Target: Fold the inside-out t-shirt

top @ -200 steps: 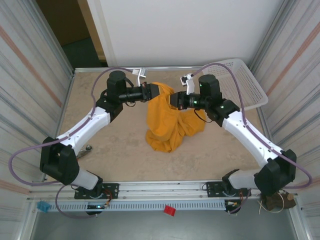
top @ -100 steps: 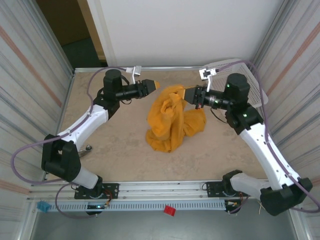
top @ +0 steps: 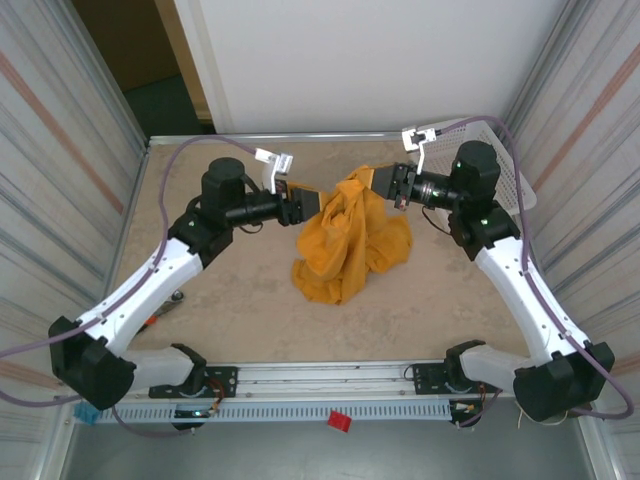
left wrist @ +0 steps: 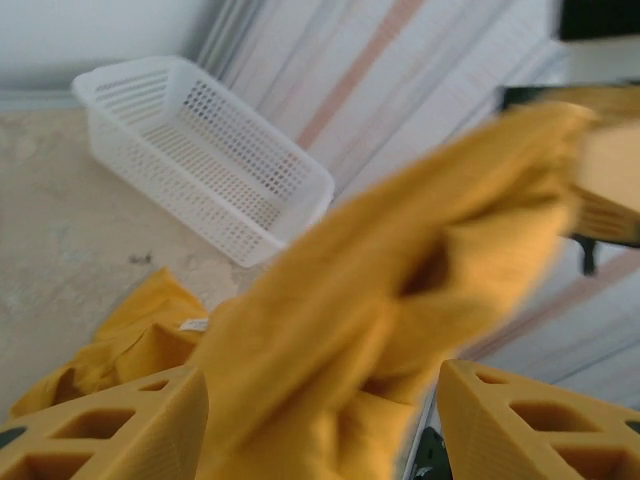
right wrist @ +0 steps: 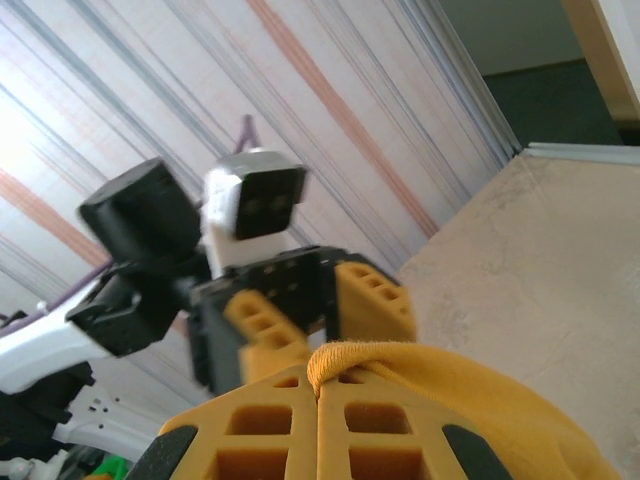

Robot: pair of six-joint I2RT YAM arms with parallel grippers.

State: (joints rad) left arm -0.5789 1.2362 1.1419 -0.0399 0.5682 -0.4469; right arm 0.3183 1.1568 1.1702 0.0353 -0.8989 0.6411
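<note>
Lining up a fresh hold on the lifted shirt

I'm leaving the shirt (top: 345, 250) heaped in the middle of the table (top: 230, 290). Its top bunch is hanging from my right gripper (top: 378, 181), clamped tight on the hem to keep it raised. My left gripper (top: 308, 199) is gaping wide, with cloth between its jaws. A second ago both were pinching together; left has since let go and right has drawn rightward.

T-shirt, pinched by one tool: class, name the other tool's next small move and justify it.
Probably close the left tool: its fingers stand apart with the t-shirt bunched between them, while the right tool pinches a hem and the rest lies crumpled on the table.
</note>
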